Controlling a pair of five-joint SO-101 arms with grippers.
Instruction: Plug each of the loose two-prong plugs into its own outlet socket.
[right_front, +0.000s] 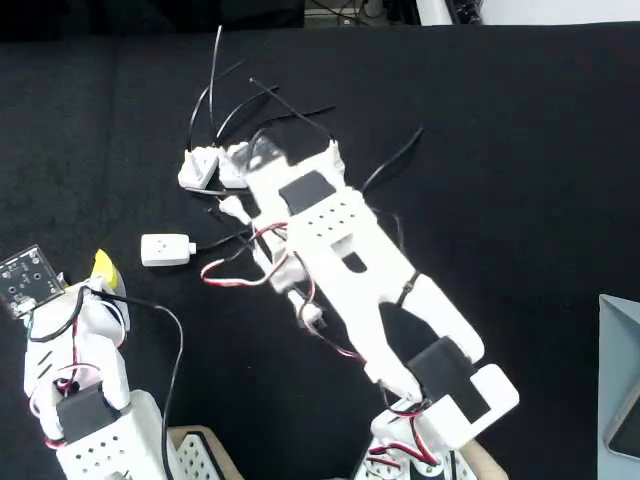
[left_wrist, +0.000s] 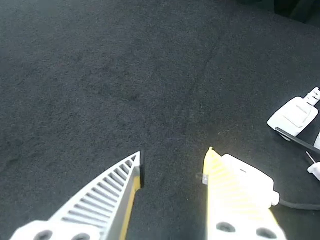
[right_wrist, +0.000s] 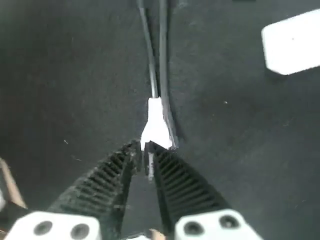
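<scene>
My right gripper (right_wrist: 145, 152) is shut on a small white two-prong plug (right_wrist: 157, 125), whose black cable (right_wrist: 150, 55) runs away from the black fingers. From above, that arm stretches to the table's middle, ending by a cluster of white sockets (right_front: 205, 165). A white outlet socket (right_front: 167, 249) with a cable lies nearer the front left. My left gripper (left_wrist: 172, 160) hangs open over bare black cloth, just short of that socket (left_wrist: 252, 180). Its yellow fingertip (right_front: 102, 266) shows from above. Another white socket (left_wrist: 295, 116) lies farther off.
Black cables (right_front: 215, 95) fan out at the back left, and one loose plug (right_front: 233, 209) lies between the sockets. A small circuit board (right_front: 28, 278) sits at the left edge. A grey-blue object (right_front: 622, 380) stands at the right edge.
</scene>
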